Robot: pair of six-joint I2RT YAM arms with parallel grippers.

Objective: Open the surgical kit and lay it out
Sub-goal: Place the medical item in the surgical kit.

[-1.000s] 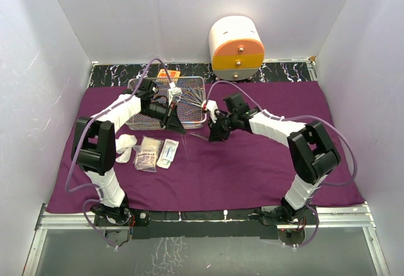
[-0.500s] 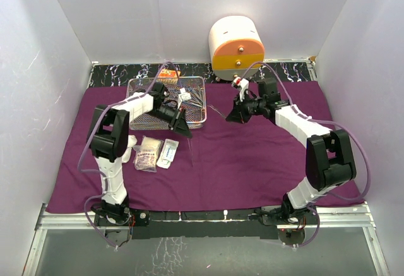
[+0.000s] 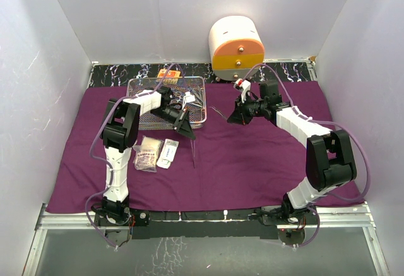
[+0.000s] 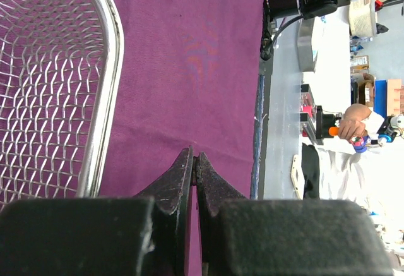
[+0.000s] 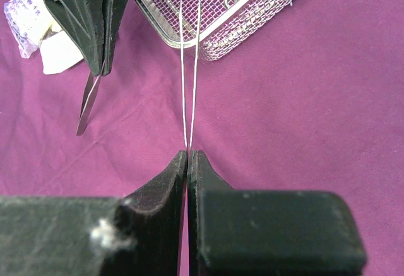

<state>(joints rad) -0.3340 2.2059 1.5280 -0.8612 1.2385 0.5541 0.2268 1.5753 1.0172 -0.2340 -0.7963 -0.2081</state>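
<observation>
The purple cloth lies spread open, and the small flat packets are laid on it near the wire-mesh tray, so I judge the laying out about half done. The right gripper is closed on the long tweezers just to the right of the tray. The left gripper is closed on another thin metal instrument above the cloth; both must be put down, and more instruments wait in the tray.

White walls, marbled black tabletop, drawer cabinet.
</observation>
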